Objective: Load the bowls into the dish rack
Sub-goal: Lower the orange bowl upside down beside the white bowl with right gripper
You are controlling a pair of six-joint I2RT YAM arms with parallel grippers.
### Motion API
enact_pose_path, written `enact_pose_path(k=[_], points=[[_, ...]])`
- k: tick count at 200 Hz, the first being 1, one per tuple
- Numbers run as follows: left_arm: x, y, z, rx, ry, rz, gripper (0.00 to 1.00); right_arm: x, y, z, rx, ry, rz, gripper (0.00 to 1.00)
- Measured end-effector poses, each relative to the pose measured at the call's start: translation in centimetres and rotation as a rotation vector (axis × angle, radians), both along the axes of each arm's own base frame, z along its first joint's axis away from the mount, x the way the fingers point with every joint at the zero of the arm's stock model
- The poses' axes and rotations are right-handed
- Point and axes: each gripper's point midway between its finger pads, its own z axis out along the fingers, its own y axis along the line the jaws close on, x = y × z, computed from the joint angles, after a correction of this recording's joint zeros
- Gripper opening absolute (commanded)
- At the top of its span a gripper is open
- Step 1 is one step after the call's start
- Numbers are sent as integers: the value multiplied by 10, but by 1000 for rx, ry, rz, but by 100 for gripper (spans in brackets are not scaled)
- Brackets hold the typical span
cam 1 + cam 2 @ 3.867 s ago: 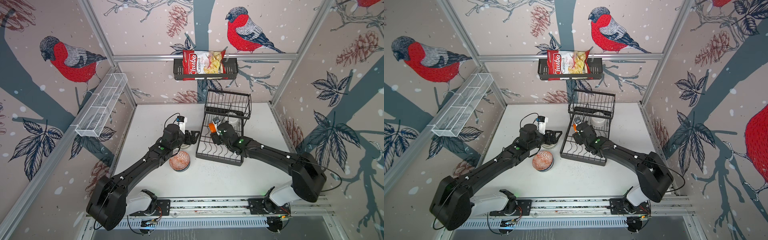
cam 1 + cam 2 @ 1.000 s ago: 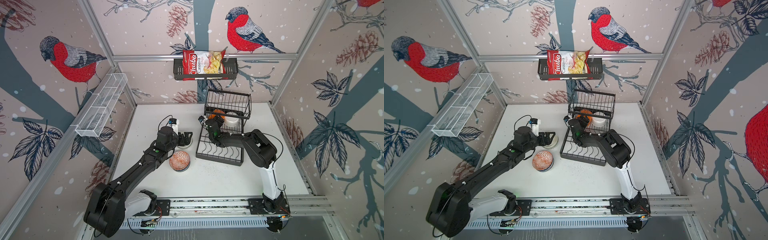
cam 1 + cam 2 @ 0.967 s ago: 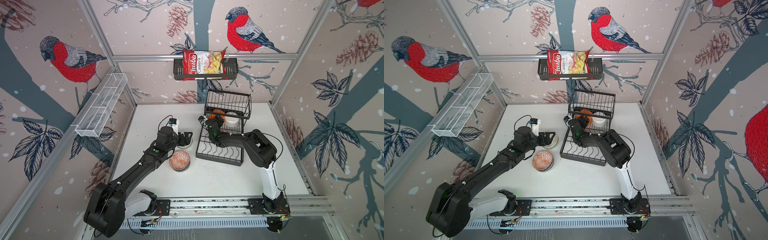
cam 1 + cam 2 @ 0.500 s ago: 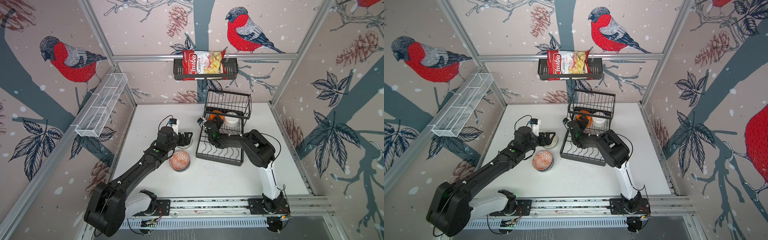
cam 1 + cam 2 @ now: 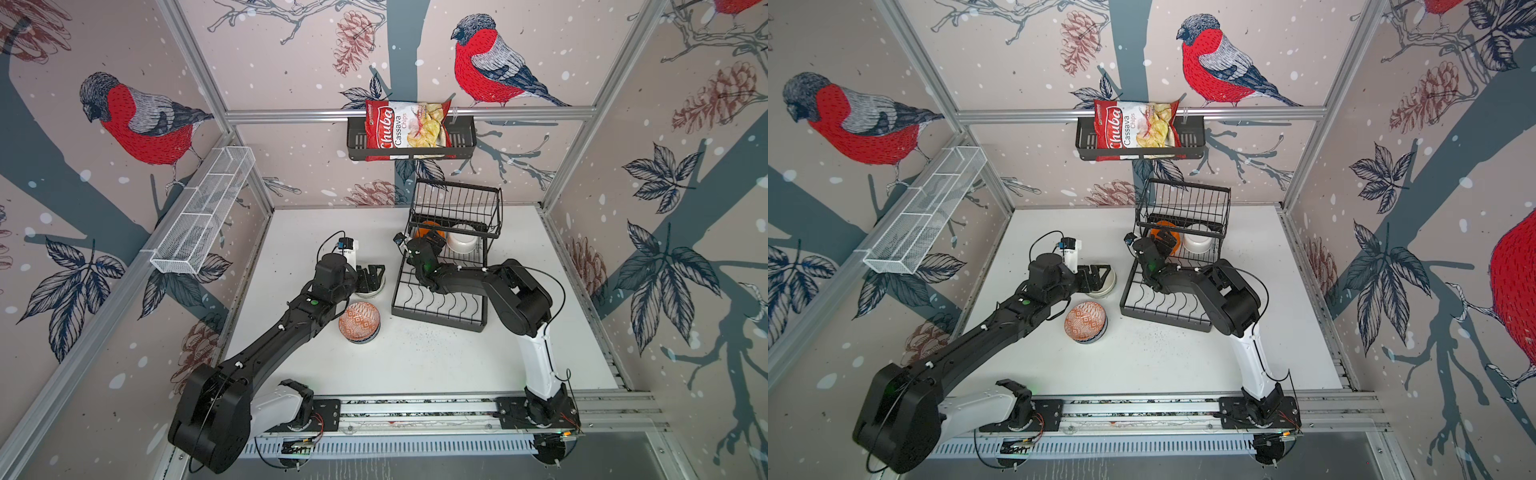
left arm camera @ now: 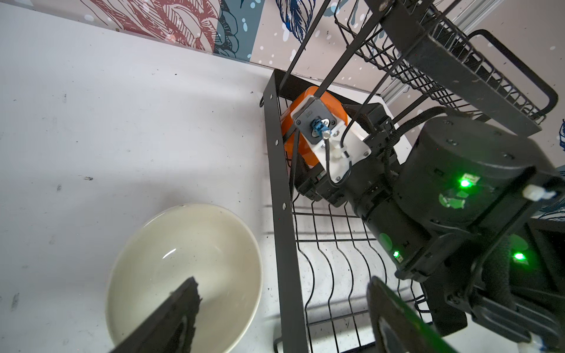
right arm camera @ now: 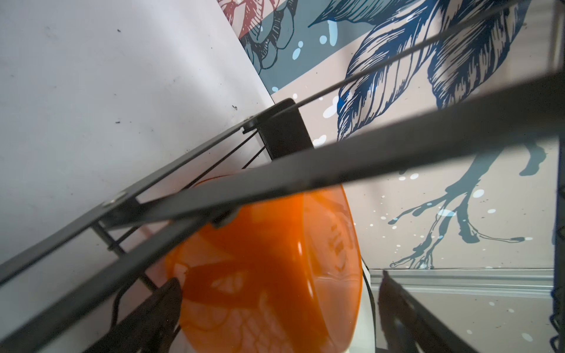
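Note:
The black wire dish rack (image 5: 397,291) (image 5: 1127,297) stands right of centre. Under its raised basket an orange bowl (image 5: 428,228) (image 7: 260,275) rests on edge beside a white bowl (image 5: 462,246) (image 5: 1198,245). My right gripper (image 5: 432,242) (image 7: 275,293) is open, with the orange bowl between its fingers and a gap at one side. A cream bowl (image 5: 371,291) (image 6: 183,250) sits on the table left of the rack. My left gripper (image 5: 371,276) (image 6: 281,305) hovers open over its rim. An orange-red patterned bowl (image 5: 358,320) (image 5: 1086,321) is stacked on a blue one nearer the front.
A chips bag (image 5: 409,129) fills the black wall basket at the back. A white mesh tray (image 5: 203,212) hangs on the left wall. The rack's raised basket (image 5: 455,203) overhangs my right wrist (image 6: 458,198), whose arm lies across the rack's flat tray.
My right gripper's jaws have spread wider off the orange bowl and the wrist has drawn back slightly. The left arm has shifted slightly to the left.

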Motion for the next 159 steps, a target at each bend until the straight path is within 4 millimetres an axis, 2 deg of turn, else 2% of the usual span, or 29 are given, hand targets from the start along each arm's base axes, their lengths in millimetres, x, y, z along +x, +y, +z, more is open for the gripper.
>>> enact_pose_path(k=[35,121,159], points=[[-1,0,-1,1,2,0,86,-1,-3,-2,11,25,-5,100],[-1,0,-1,0,2,0,86,10,-17,-2,43,27,-33,100],[-2,1,1,-3,-4,0,85,9,-16,-2,58,28,-38,99]])
